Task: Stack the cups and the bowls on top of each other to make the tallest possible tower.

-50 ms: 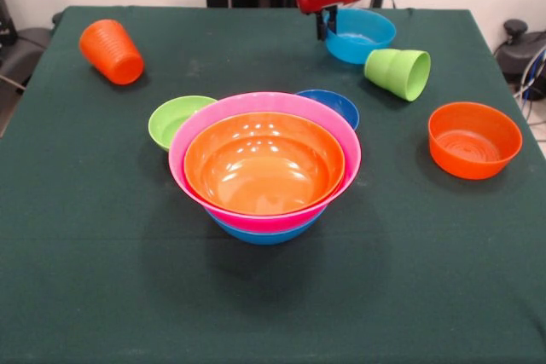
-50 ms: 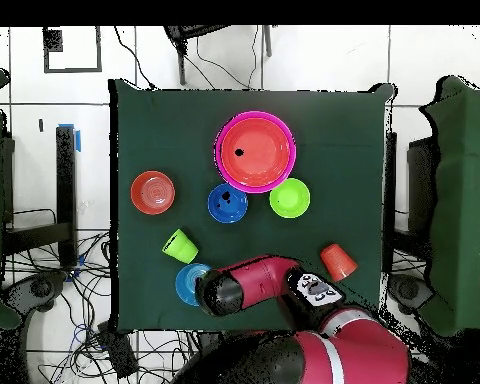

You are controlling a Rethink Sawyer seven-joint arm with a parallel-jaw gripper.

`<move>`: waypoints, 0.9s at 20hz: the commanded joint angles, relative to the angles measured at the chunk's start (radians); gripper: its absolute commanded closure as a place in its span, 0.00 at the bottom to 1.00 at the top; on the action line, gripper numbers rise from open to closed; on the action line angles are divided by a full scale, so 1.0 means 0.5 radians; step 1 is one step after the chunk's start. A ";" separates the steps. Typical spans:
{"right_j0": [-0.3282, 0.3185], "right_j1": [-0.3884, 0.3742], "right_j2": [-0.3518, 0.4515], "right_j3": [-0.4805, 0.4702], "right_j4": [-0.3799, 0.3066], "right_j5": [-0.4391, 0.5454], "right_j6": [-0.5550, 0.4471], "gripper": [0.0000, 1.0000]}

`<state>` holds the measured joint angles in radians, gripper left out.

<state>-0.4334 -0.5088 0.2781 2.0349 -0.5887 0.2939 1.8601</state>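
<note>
No readable text, label, brand, number or sign shows in either view. The pale patch on the arm's wrist point(image 2: 317, 290) in the overhead view bears dark marks too small to read.

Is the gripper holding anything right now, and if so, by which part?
It cannot be told. The gripper is at the near rim of the small blue bowl, but neither view shows whether it grips the rim.

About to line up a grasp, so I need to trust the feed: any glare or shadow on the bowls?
Front view: white glints dot the inside of the glossy large orange plastic bowl nested on the tower, which casts a soft shadow on the green tablecloth toward the camera. Overhead view: flatter light, no clear glare on that bowl.
</note>
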 commanded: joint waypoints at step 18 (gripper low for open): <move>-0.077 -1.071 0.428 0.374 0.498 0.390 -0.056 1.00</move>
<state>-0.4484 -0.8562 0.3609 2.1369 -0.4439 0.3334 1.8601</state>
